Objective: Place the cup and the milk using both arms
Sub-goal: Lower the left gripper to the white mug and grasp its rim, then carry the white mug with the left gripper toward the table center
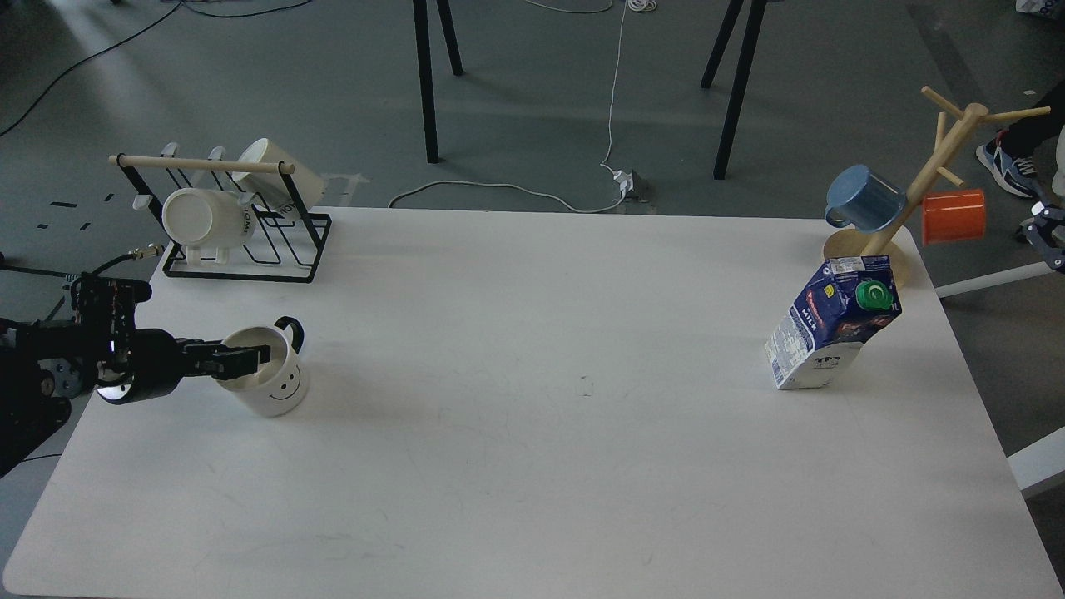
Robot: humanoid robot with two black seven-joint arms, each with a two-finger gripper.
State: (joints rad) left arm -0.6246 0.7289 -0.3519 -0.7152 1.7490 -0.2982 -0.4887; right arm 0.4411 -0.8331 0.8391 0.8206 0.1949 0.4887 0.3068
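Cup (270,378), white with black handle and smiley face, stands upright on the left part of the table (532,466), just in front of the black wire rack (250,241) that holds two cream mugs (204,218) lying on their sides. Left claw (250,358) comes in from the left edge and sits at the cup's near rim, one finger seemingly inside the mouth and one outside; it looks pinched on the rim wall, so I read it as gripping the cup, though the fingers are dark and hard to separate. Milk (832,333), blue and white carton with green cap, stands far off on the right side of the table, just in front of the wooden mug tree (915,191) with a blue mug (865,198) and an orange mug (954,216) on its pegs. Carton appears to lean, but that may be the lens. Right claw not in view; nothing is on the milk. Risks, as judgement: a rim pinch is a thin hold, so the cup could rotate or slip if lifted fast; swinging back could clip the rack. On the right, an approach to the milk could knock the tall carton over or catch the mug tree's base behind it.
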